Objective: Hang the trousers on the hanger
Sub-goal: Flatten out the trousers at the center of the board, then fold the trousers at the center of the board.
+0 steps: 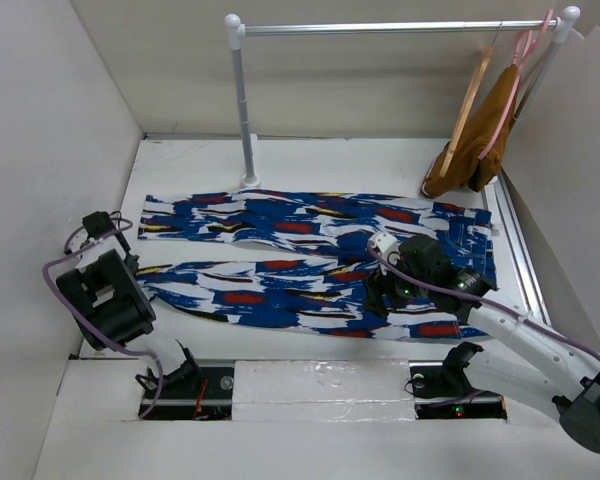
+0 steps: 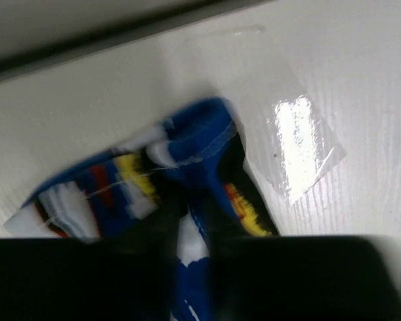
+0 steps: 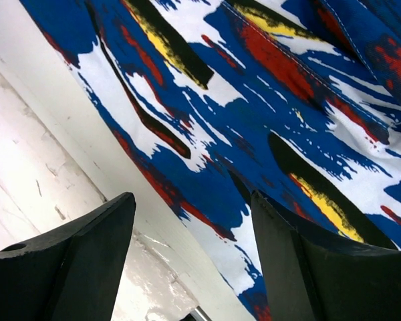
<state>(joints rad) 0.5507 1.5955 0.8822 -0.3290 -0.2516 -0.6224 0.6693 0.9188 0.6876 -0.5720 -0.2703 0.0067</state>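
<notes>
Scene: the trousers (image 1: 300, 225) lie flat on the white surface (image 1: 200, 170). The waist is to the right and both legs run out to the left, one far and one near, with a narrow strip of bare surface between them.

Hanger: the wooden hanger (image 1: 467, 105) hangs at the far right end of the rail (image 1: 390, 28), well apart from the trousers. A mustard-brown garment (image 1: 470, 150) and a pink hanger (image 1: 510, 90) hang just beside it.

Left gripper (image 1: 140, 272): it is at the left end of the near leg. The wrist view is blurred. It shows a bunched fold of the cuff running up into the narrow gap between the jaws. The jaws clamp that fold.

Right gripper (image 1: 385, 295): it is over the near leg, close to the waist. In the wrist view the jaws stand spread and hold nothing. One finger (image 3: 73, 261) is over bare surface at the near edge of the fabric, and the other is over the printed cloth.
</notes>
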